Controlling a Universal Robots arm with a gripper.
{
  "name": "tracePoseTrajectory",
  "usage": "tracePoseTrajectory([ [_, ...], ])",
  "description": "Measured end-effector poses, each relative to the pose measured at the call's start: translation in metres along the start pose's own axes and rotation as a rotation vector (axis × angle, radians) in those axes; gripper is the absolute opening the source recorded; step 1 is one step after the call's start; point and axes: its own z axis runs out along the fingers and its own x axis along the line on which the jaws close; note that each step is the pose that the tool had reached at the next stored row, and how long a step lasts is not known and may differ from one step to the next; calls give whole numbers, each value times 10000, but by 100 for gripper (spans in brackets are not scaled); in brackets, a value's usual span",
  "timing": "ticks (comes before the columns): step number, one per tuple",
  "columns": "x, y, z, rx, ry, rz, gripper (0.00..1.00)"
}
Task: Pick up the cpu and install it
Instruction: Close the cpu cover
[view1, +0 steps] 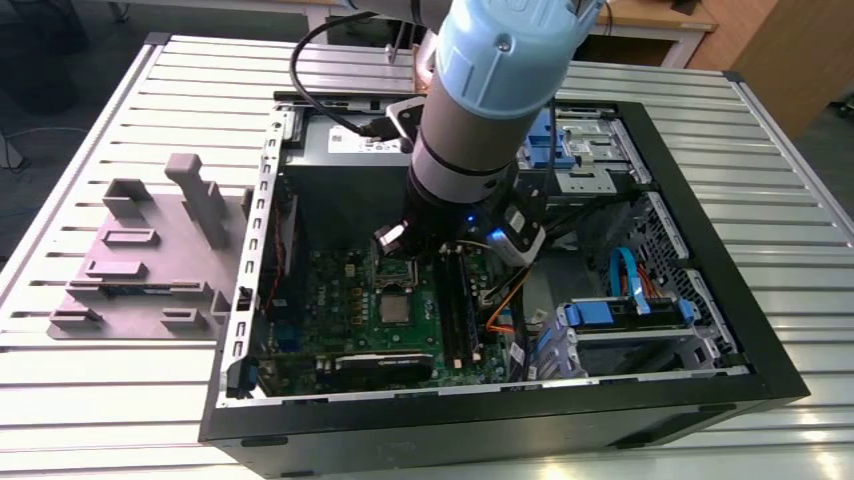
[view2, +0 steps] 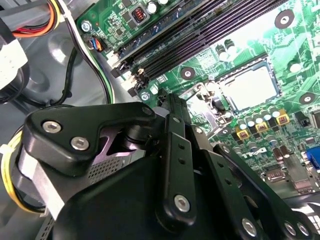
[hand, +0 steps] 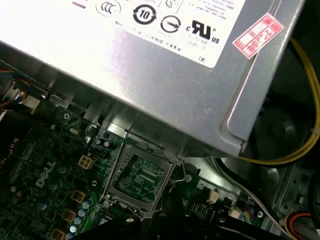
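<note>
The exterior view looks steeply down on the open computer case (view1: 747, 350). Both wrist views sit close above its motherboard (view2: 300, 45), sharing the socket (view2: 243, 69).

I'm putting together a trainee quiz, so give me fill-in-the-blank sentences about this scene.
The arm reaches into the open computer case, above the ___ motherboard. The mauve-grey tray lies on the exterior view's ___ of the case. Both rest on a slatted ___.
Missing: green; left; table.
</note>
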Motion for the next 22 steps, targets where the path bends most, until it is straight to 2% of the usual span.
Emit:
tracePoseTrajectory([
  [6, -15, 25, 10, 0, 0, 0, 11],
  [22, -59, 65, 109, -1, 0, -1, 11],
])
